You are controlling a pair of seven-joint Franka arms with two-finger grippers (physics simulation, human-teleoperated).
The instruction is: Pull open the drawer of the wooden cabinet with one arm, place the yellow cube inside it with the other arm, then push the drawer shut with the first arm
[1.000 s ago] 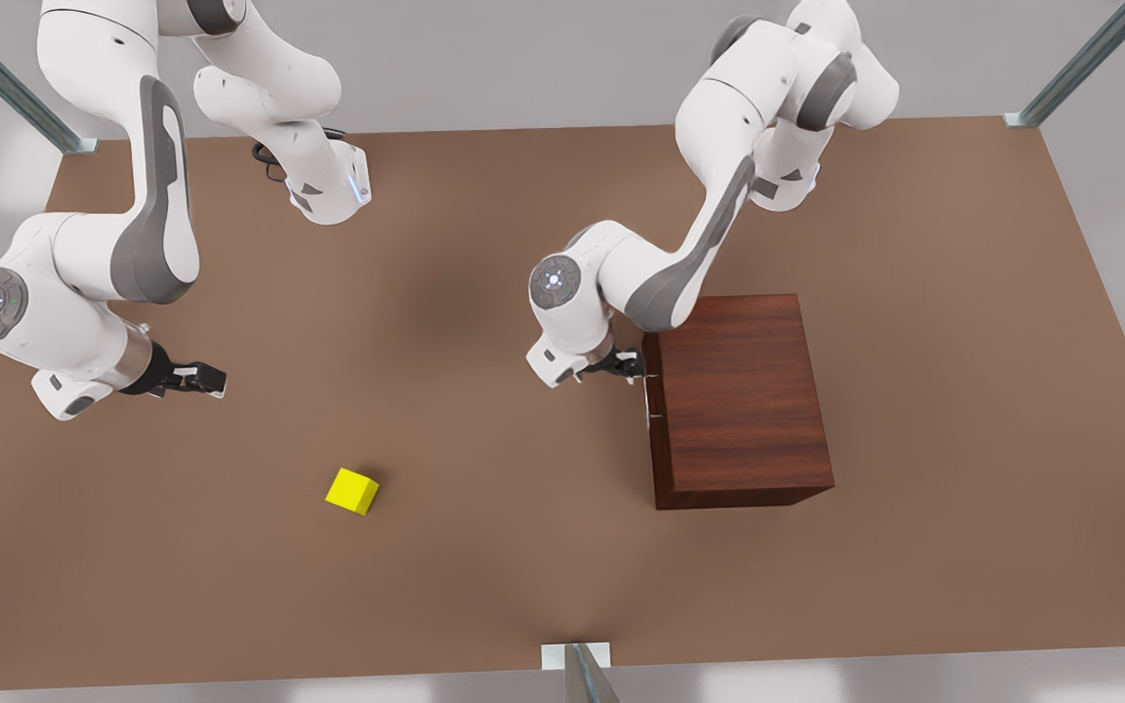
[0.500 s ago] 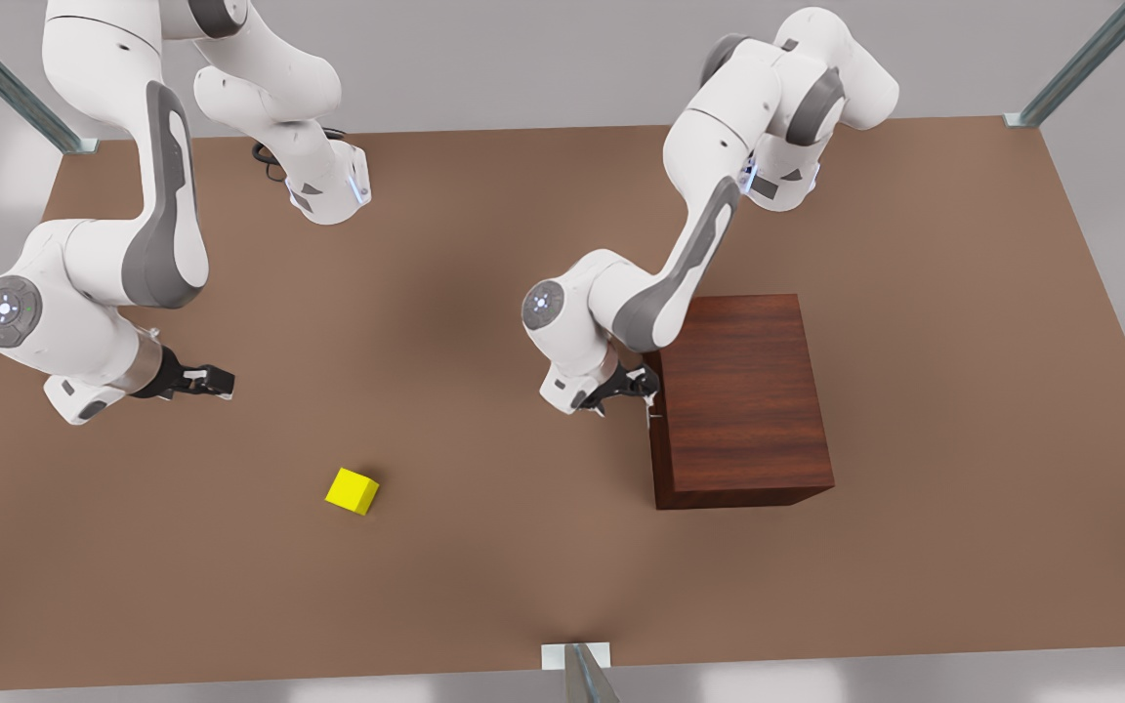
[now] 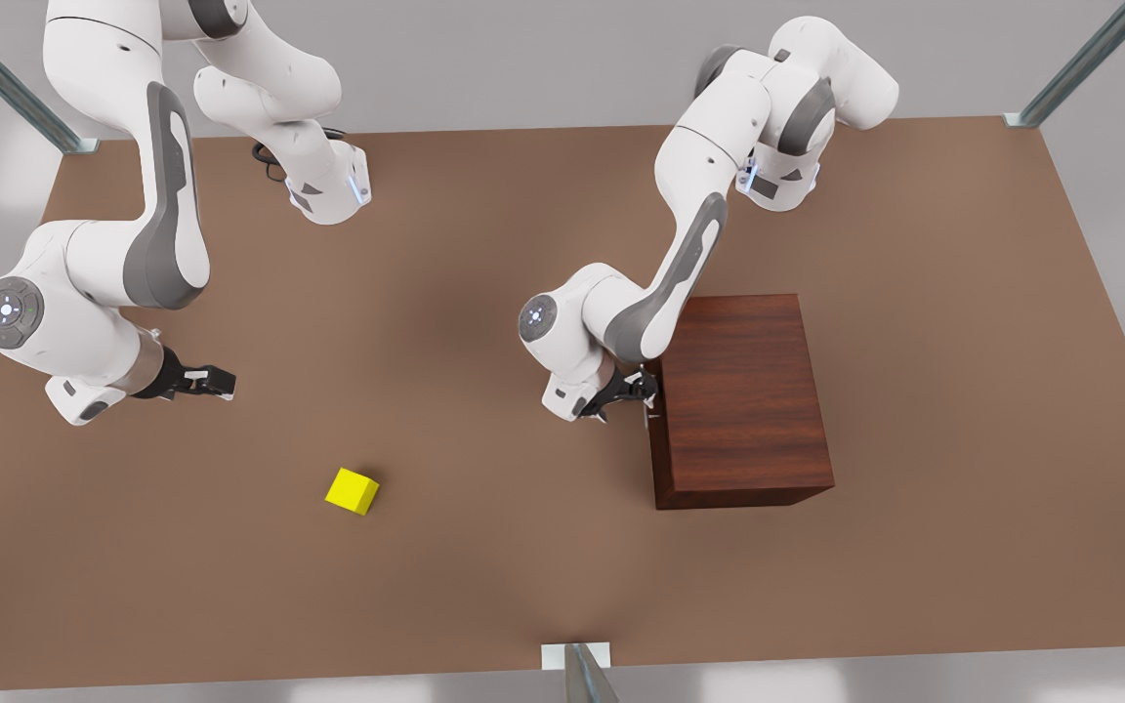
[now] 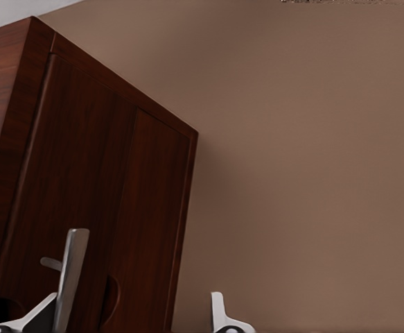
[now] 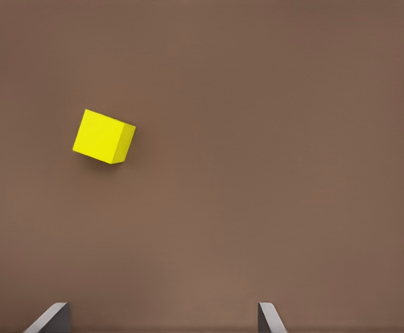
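Reaching for the drawer's handle [image 4: 72, 267], the left gripper [image 3: 633, 391] spreads wide mid-frame; the right gripper [image 3: 199, 380], open, waits above the cube [image 3: 352, 490].

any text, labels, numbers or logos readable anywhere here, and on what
None: no readable text in any view.
The wooden cabinet, the yellow cube and the table are plain.
Small dark marks on the arm bases are too small to read.

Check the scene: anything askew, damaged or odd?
Nothing stands out. The wooden cabinet sits square, drawer shut; left gripper at its handle, jaws open. The yellow cube lies intact on the table; right gripper waits, open.
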